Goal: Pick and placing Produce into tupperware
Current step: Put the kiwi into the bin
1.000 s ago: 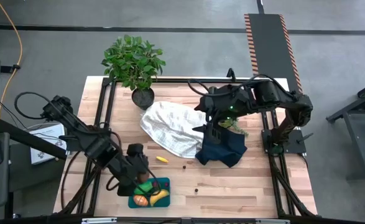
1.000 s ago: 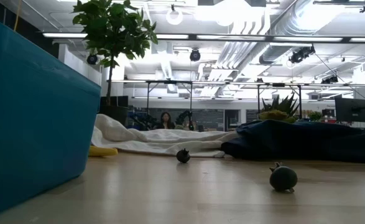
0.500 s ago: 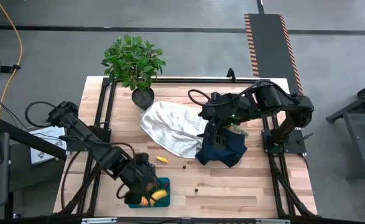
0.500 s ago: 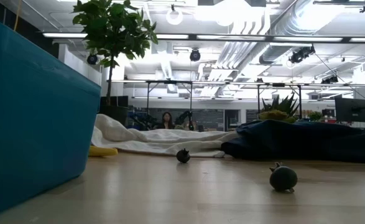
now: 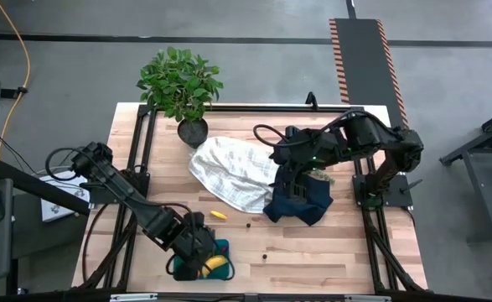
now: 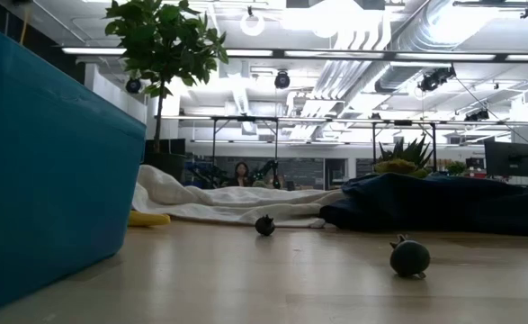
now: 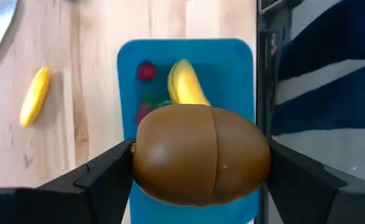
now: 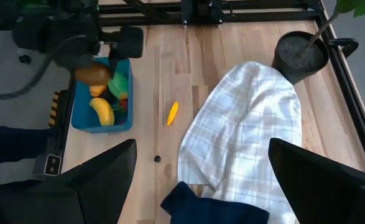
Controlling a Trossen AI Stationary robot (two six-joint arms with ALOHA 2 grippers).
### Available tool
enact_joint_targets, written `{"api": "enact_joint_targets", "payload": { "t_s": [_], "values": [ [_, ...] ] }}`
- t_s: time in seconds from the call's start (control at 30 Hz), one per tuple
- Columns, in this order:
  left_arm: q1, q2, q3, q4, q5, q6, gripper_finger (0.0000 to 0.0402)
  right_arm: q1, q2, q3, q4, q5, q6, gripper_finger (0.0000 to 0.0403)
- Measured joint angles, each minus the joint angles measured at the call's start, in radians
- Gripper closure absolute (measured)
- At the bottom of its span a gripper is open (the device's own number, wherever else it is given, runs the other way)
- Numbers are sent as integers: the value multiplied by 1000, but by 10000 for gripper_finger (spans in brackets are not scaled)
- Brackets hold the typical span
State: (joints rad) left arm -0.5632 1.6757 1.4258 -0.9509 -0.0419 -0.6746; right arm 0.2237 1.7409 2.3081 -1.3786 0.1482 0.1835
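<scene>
Left gripper (image 7: pixel 201 163) over tupperware (image 7: pixel 235 65) at near-left bench (image 5: pixel 313 252) edge, pinching brown kiwi (image 7: pixel 201 163) between both fingers (image 7: pixel 98 177), held just above the container. Inside tupperware: banana (image 7: pixel 187 84), red bit (image 7: pixel 146 71), something green and red partly hidden under kiwi. In right wrist view kiwi (image 8: pixel 91 75) sits at the container's (image 8: pixel 83 121) far end, over banana (image 8: pixel 101 111) and green piece (image 8: pixel 119 79). Tupperware (image 5: pixel 220 247) mostly covered by left gripper (image 5: pixel 197 250) from above, banana (image 5: pixel 216 264) peeking out.

Loose on bench: small yellow piece (image 5: pixel 218 215) right of and beyond tupperware, near white cloth (image 5: pixel 233 172) edge; also seen at (image 7: pixel 35 96) and (image 8: pixel 172 113). Two dark bits on bare wood, one (image 5: pixel 248 224) near the cloths, one (image 5: pixel 265 256) nearer the front; low view shows them as dark balls (image 6: pixel 264 225) and (image 6: pixel 409 258).

Right gripper (image 5: pixel 286 178) far right, above the spot where white cloth meets navy cloth (image 5: pixel 300 201), spread wide, nothing between fingers (image 8: pixel 95 180). Some greenish produce (image 5: pixel 317 172) by navy cloth's far edge, too small to identify.

Potted plant (image 5: pixel 181 84) at far-left corner. Teal tupperware wall (image 6: pixel 48 171) fills left of low view.
</scene>
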Motion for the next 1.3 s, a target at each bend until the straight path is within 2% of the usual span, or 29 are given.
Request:
{"api": "enact_joint_targets", "payload": {
  "t_s": [0.73, 1.1, 1.3],
  "values": [
    [0, 26, 2, 39, -10, -11, 104, 0, 0, 0, -17, -2, -2, 48],
    [-7, 64, 2, 82, 17, -11, 105, 0, 0, 0, -27, -2, -1, 48],
    [-7, 64, -45, 104, 27, -25, 101, 0, 0, 0, -28, -2, -1, 48]
  ]
}}
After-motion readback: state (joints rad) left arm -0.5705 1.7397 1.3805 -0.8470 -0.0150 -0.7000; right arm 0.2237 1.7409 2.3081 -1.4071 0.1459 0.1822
